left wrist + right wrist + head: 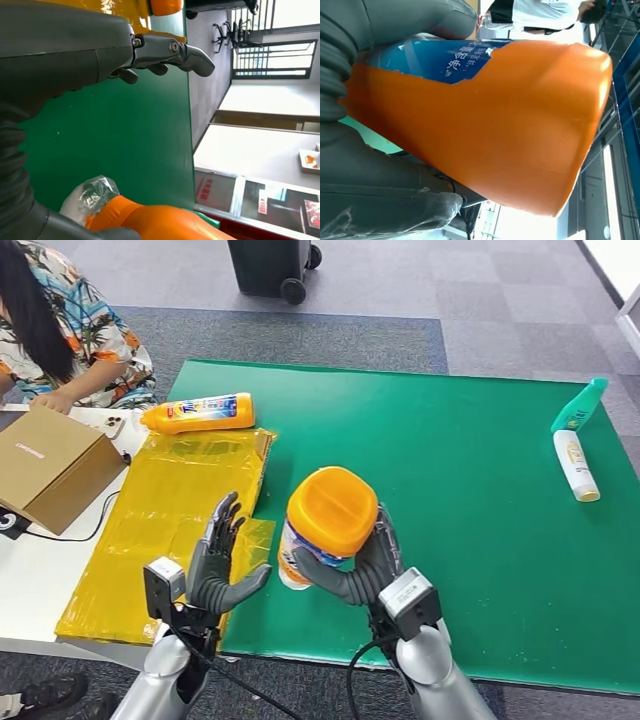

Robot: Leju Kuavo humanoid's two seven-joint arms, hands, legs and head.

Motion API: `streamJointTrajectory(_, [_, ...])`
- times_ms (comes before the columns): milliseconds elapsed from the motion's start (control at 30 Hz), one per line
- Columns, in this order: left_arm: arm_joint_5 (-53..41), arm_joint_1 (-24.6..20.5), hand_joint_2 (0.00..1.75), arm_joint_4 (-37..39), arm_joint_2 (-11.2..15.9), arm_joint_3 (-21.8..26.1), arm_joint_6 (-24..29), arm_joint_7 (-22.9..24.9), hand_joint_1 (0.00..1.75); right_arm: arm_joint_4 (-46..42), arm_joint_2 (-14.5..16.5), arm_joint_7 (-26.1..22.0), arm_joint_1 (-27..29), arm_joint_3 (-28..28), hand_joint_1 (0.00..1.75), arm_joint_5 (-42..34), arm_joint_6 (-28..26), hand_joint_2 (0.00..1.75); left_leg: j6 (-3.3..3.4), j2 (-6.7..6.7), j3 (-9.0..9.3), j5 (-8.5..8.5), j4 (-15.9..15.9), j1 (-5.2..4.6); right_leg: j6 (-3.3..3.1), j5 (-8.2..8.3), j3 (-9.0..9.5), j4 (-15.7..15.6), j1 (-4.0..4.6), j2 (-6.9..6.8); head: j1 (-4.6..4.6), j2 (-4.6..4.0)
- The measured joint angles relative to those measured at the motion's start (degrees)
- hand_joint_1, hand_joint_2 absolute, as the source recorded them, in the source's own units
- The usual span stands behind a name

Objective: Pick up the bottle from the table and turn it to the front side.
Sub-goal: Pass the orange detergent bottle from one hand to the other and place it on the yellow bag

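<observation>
Right hand (pixel 370 565) has its fingers wrapped around the orange bottle (pixel 326 525), raised off the green mat (pixel 468 440) for turning, while left hand (pixel 219 565) waits beside it, fingers spread.

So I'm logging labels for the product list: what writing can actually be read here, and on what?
"净含量", white on the blue label of the orange bottle in the right hand; the rest of that line is blurred.
Orange bottle lying flat: label too small to read.
Cardboard box: red mark, unreadable.
White bottle: unreadable.
</observation>
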Motion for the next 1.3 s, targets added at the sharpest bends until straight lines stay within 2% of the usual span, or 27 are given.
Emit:
streamJointTrajectory(267, [-3.78,-1.24,1.75,3.18,0.25,-0.55,-2.91,0.64,0.00,3.25,0.37,-0.50,-1.35,2.09,1.75,1.18,0.47,1.75,-0.01,0.00,0.00,0.01,0.00,0.00,-0.01,0.01,0.01,0.00,0.00,0.00,0.00,-0.01])
streamJointTrajectory(500, [-6.41,-2.18,1.75,5.57,0.74,-1.48,-2.88,1.05,0.00,6.40,1.46,-0.86,-2.64,3.63,1.75,1.93,0.20,1.75,-0.01,0.00,0.00,0.01,0.00,0.00,-0.01,0.01,0.00,0.01,0.00,0.00,0.01,-0.02])
streamJointTrajectory(1033, [-9.42,-2.87,1.75,9.08,1.45,-1.63,-1.37,1.41,0.00,12.31,2.19,-0.02,-5.81,7.10,1.75,-1.15,7.80,1.75,-0.01,0.00,0.00,0.01,0.00,0.00,-0.01,0.01,-0.01,0.01,0.00,0.00,0.00,-0.01])
streamJointTrajectory(1300, [-10.92,-4.48,1.75,10.68,2.00,-3.19,-5.61,-1.22,0.00,14.25,3.04,-1.10,-7.06,8.21,1.75,-1.39,8.10,1.75,-0.02,0.00,0.00,0.02,0.00,0.00,-0.01,0.01,-0.01,0.01,0.00,0.00,0.00,-0.01])
